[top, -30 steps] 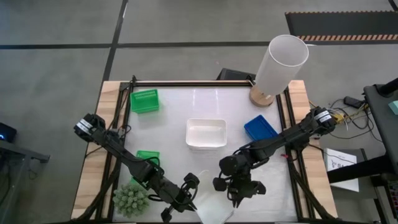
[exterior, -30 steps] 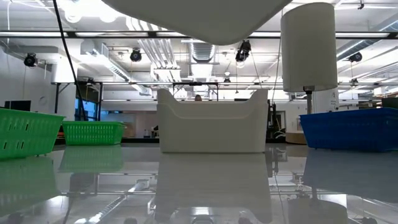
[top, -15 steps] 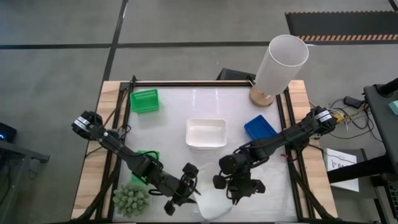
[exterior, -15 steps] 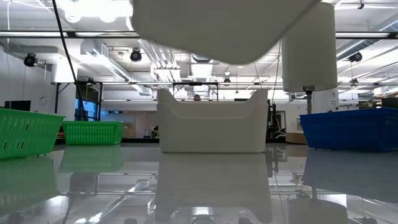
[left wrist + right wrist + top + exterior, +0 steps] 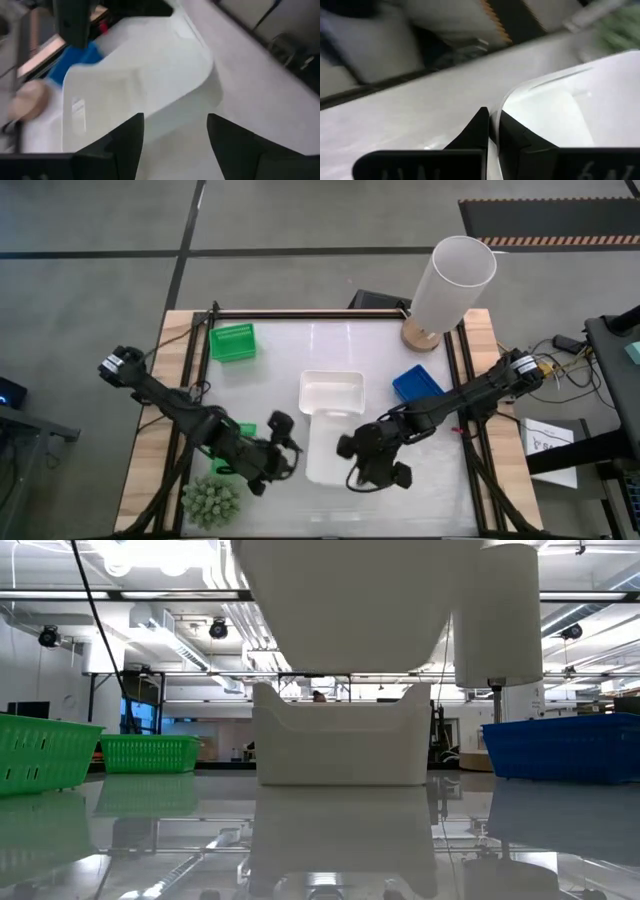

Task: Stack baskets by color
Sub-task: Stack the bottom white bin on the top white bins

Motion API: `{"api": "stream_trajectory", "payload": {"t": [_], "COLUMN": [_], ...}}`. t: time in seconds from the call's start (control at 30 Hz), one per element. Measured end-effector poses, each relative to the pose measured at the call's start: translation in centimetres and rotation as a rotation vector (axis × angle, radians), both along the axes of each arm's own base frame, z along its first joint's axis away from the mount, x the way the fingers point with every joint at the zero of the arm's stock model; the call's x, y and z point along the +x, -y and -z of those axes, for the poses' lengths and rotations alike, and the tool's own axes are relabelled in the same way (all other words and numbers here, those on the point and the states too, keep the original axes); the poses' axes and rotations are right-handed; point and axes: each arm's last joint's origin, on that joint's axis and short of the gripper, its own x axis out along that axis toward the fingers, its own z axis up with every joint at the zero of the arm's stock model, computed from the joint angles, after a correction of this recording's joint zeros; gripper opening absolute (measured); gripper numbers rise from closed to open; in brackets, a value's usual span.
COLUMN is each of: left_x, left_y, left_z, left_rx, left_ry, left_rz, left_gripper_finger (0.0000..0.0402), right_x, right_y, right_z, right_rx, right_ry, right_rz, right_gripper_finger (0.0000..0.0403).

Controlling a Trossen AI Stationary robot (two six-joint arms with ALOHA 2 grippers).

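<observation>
At the six o'clock side of the table (image 5: 380,340), our right jaws (image 5: 352,448) are clenched on the thin rim of a white basket (image 5: 328,448), the wall pinched between the two fingers (image 5: 512,131) as the right wrist view shows. That edge grip, we judge, keeps the basket's mouth free and lets us carry it level; in the low view it hangs clear above the table. Our left jaws (image 5: 281,443) stand released at the basket's nine o'clock side, apart from it, so the right arm alone bears it. Toward twelve o'clock, just beyond, sits the second white basket (image 5: 331,394), the likely target for nesting. A blue basket (image 5: 419,385) lies at two o'clock, one green basket (image 5: 232,341) at eleven, another green basket (image 5: 240,429) under the left arm.
</observation>
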Motion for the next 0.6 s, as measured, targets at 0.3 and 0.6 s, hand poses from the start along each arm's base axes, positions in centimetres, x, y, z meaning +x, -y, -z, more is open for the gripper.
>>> {"api": "stream_trajectory", "payload": {"t": [0.3,0.6], "left_x": [-3.7,-6.7], "left_y": [-3.6,-6.6], "left_z": [-2.3,0.7], "left_rx": [0.158,0.391], "left_ry": [0.111,0.465], "left_rz": [-0.377,-0.902], "left_gripper_finger": [0.0201,0.02], "right_x": [0.5,3.7], "right_y": [2.8,4.3], "right_z": [-2.1,-0.7], "right_rx": [-0.144,0.06], "right_ry": [0.16,0.111], "right_rz": [0.869,1.207], "right_gripper_finger": [0.001,0.001]}}
